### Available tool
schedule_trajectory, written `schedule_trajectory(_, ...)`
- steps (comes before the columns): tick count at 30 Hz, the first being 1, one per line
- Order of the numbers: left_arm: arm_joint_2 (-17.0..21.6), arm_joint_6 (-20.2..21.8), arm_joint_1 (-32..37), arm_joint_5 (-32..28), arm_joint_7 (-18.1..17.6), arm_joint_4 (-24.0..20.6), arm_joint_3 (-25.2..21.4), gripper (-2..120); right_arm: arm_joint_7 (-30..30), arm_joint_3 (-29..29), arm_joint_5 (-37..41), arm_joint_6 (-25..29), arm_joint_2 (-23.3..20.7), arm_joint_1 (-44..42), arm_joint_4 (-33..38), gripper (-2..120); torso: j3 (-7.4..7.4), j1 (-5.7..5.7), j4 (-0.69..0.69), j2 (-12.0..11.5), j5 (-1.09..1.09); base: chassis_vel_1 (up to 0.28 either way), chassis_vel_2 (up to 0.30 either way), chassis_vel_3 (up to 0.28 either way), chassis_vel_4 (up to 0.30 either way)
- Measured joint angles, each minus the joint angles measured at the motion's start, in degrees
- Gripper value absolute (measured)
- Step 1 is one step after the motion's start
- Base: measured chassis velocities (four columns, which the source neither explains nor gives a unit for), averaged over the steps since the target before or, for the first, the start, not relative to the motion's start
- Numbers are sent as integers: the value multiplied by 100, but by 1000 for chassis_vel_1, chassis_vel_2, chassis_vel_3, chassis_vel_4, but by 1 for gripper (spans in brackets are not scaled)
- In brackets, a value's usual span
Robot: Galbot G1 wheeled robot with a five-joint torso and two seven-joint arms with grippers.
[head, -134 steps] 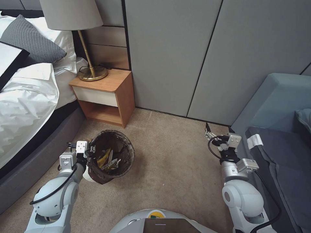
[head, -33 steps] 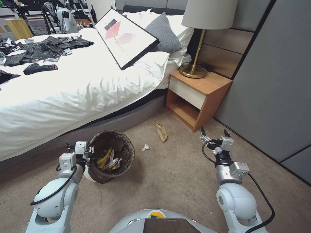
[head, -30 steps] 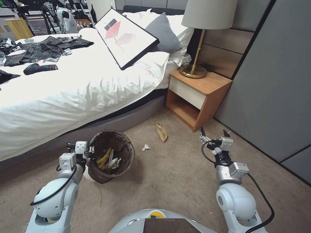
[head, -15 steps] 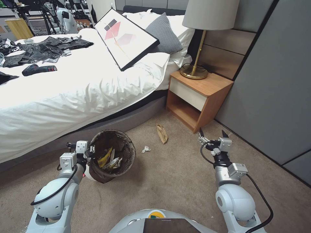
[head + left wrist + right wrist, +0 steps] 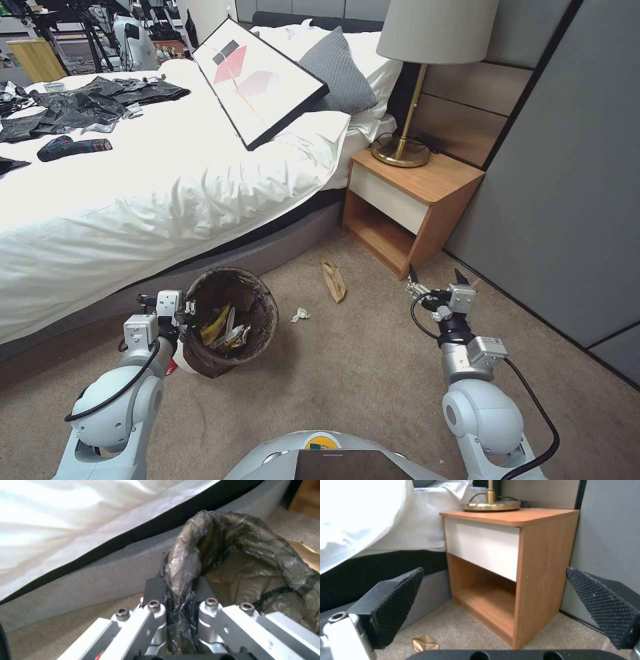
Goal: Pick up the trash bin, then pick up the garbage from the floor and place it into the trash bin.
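The trash bin, a white bucket lined with a dark bag, hangs tilted at my lower left with yellow wrappers inside. My left gripper is shut on its rim; the left wrist view shows the fingers clamped over the crinkled liner. On the floor lie three pieces of garbage: a tan paper piece, a crumpled white tissue and a red piece beside the bin. My right gripper hovers open above the carpet, right of the paper. Its pads frame the nightstand, with the paper piece low between them.
A bed with a white duvet runs along the left, carrying a framed picture, black bags and a drill. A wooden nightstand with a brass lamp stands ahead. Grey wall panels close the right side.
The view swung from the wall and sofa to the bed, bringing the paper and tissue into sight. Over the last second it drifted slightly; both arms keep their poses.
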Motion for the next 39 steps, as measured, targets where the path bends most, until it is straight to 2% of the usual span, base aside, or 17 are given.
schedule_trajectory(39,-20,-39,-34,6,11,94,-8,6,-46,-16,38,-16,-46,6,2,100,0,0,0,0,0,-3,4,3,-3)
